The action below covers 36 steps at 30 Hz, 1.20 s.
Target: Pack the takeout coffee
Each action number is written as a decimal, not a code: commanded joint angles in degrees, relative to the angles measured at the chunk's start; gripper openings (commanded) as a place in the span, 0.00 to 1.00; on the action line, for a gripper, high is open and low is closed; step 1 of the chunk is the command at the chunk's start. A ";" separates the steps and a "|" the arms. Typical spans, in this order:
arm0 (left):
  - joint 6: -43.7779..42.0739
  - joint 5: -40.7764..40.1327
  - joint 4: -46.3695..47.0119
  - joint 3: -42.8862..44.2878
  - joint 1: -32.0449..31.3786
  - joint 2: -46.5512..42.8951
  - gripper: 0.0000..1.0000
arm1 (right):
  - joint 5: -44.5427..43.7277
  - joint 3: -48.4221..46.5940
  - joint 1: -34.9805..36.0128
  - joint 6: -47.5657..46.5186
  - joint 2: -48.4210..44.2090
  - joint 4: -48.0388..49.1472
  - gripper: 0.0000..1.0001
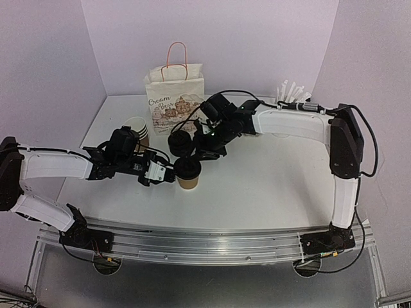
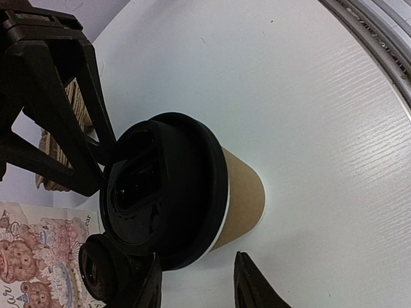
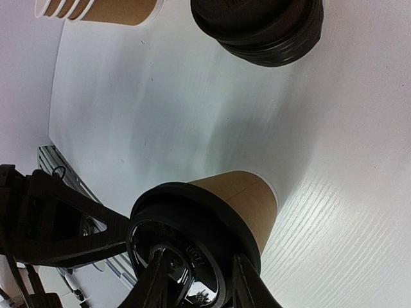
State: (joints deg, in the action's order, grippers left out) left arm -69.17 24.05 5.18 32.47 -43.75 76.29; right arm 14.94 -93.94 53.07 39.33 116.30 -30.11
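The takeout coffee (image 1: 188, 172) is a brown paper cup with a black lid, standing upright on the white table. My left gripper (image 1: 168, 172) is just left of it and open. In the left wrist view its fingertips (image 2: 252, 282) stop short of the cup (image 2: 244, 196) and do not hold it. My right gripper (image 1: 204, 153) reaches in from the back right. In the right wrist view it is open (image 3: 196, 282), with its fingers spread over the lid's top (image 3: 192, 224). I cannot tell whether they touch the lid. The cup wall (image 3: 244, 199) shows below the lid.
A stack of black lids (image 1: 181, 142) stands just behind the cup. Nested lidless cups (image 1: 137, 130) stand at the back left. A printed paper bag (image 1: 174, 96) with pink handles stands upright at the back. White packets (image 1: 292, 93) stand at the back right.
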 commanded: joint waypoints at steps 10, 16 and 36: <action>-2.16 0.97 2.43 -0.35 0.26 1.29 0.28 | 0.85 -3.06 0.67 0.35 0.94 -0.29 0.30; -3.91 1.84 2.60 0.29 0.29 1.35 0.27 | -0.16 -2.65 0.65 0.17 0.18 -0.77 0.35; -9.76 4.58 3.44 -1.03 0.25 0.81 0.29 | -1.53 -4.30 2.36 -0.99 0.07 -8.08 0.48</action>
State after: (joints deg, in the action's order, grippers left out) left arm -77.53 26.80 7.22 32.10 -43.70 77.08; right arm 13.08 -95.27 54.43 38.96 116.31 -36.46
